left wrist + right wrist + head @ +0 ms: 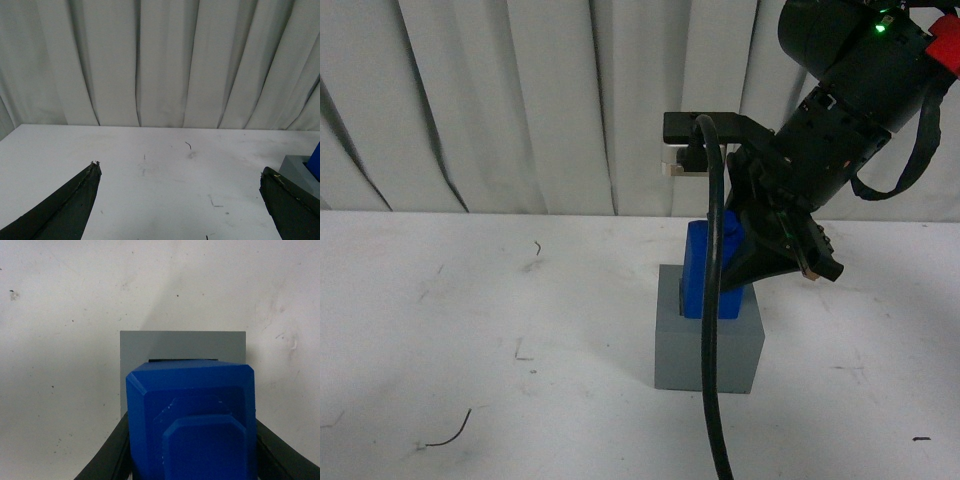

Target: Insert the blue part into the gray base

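Note:
The gray base (708, 350) stands on the white table right of centre. The blue part (700, 270) stands upright with its lower end in the base's top, most of it still above the rim. My right gripper (745, 265) comes down from the upper right and is shut on the blue part. In the right wrist view the blue part (192, 415) fills the space between the dark fingers (107, 460), with the gray base (182, 345) behind it. My left gripper (180, 172) is open and empty over bare table; the gray base (300, 172) and a sliver of the blue part (316, 160) show beside one fingertip.
A black cable (712, 330) hangs from the right arm in front of the base. A white pleated curtain (520, 100) closes off the back of the table. Small dark marks (450, 435) lie on the table surface (470, 320).

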Controlling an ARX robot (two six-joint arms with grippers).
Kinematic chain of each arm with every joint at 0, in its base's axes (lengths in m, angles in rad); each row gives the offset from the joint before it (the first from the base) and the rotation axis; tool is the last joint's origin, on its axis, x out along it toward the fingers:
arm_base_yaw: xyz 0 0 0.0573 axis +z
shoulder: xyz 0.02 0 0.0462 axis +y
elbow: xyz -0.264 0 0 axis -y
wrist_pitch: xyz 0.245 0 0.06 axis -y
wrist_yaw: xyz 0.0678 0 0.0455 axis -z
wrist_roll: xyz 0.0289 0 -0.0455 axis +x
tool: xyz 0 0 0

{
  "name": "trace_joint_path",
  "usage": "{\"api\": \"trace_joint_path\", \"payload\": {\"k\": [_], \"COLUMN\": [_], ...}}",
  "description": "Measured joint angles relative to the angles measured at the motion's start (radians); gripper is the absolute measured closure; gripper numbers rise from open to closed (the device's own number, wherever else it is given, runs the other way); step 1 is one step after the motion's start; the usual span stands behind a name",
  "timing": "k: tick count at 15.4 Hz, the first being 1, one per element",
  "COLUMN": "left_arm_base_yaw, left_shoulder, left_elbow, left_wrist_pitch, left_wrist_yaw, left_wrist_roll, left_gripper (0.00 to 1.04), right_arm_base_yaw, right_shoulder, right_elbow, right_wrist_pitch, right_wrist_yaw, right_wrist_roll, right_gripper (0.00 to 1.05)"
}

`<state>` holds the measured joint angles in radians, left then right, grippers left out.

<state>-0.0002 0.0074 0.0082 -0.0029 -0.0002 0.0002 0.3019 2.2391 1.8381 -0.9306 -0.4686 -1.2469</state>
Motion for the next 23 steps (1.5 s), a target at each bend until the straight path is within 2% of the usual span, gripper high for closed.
{"api": "trace_joint_path", "payload": {"k": [15, 16, 19, 23], "left_arm_base_yaw": [0.0, 0.0, 0.0, 0.0], "left_shoulder": [0.0, 0.0, 0.0, 0.0], "left_elbow": [0.0, 0.0, 0.0, 0.0], "left_wrist_pitch": [0.0, 0.0, 0.0, 0.0], "left_wrist_yaw": [0.0, 0.0, 0.0, 0.0], "left_wrist_roll": [0.0, 0.0, 0.0, 0.0], "left_gripper": [0.07, 0.07, 0.07, 0.07], "right_arm_base_yaw": [-0.014, -0.014, -0.014, -0.014], "right_shoulder": [0.013, 0.013, 0.013, -0.005], "right_elbow": [-0.037, -0.037, -0.037, -0.041], "right_wrist_pitch": [0.06, 0.055, 0.05, 0.041], "right_wrist_yaw": [0.008, 0.012, 0.0, -0.027], "right_wrist_roll": [0.021, 0.02, 0.02, 0.024], "right_gripper": [0.58, 0.41, 0.06, 0.06]}}
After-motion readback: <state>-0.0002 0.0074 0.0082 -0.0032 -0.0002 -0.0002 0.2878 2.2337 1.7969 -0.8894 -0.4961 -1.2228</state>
